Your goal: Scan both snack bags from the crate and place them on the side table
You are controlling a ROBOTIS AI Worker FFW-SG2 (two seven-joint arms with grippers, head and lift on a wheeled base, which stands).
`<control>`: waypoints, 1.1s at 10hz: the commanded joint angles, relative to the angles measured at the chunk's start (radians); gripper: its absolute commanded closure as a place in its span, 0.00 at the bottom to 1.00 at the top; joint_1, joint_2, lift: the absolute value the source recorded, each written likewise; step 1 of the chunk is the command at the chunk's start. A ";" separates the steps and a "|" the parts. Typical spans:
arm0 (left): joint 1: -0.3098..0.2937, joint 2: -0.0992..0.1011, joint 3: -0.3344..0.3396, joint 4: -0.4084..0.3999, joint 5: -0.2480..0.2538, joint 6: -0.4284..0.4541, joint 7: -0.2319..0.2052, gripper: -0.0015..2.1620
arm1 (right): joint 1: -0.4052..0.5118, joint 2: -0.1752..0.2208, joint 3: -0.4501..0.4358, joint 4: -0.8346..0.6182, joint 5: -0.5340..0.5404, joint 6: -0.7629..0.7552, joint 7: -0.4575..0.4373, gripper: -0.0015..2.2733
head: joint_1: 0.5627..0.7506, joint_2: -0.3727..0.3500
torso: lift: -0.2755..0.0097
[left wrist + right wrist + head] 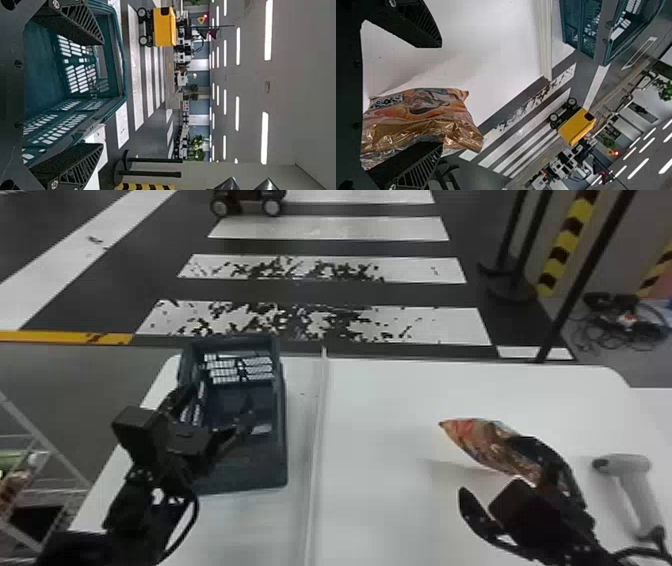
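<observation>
Snack bag (417, 113): judged light, soft, crushable.
Mid-body grip advised; right gripper (441, 94), left gripper (103, 94): fingers apart.

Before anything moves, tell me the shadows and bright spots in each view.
Head view: a soft shadow on the white tabletop beside the snack bag, and a dim interior in the crate; left wrist view: ceiling lights glowing as white strips; right wrist view: pale highlights on the bag's creased gold part, a grey shadow on the tabletop beside it.
</observation>
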 commanded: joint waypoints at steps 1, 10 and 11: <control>0.002 0.000 0.000 0.001 0.001 -0.003 0.000 0.04 | 0.007 0.001 0.009 -0.035 -0.006 0.002 0.070 0.02 | 0.70 0.61 | 0.62; 0.002 -0.002 0.000 0.010 0.003 -0.012 0.000 0.04 | -0.032 0.001 -0.011 -0.135 -0.137 0.477 0.383 0.02 | 0.70 0.64 | 0.62; 0.003 -0.003 0.000 0.008 0.003 -0.009 0.000 0.04 | -0.082 0.001 -0.060 -0.137 -0.267 0.612 0.383 0.02 | 0.70 0.63 | 0.62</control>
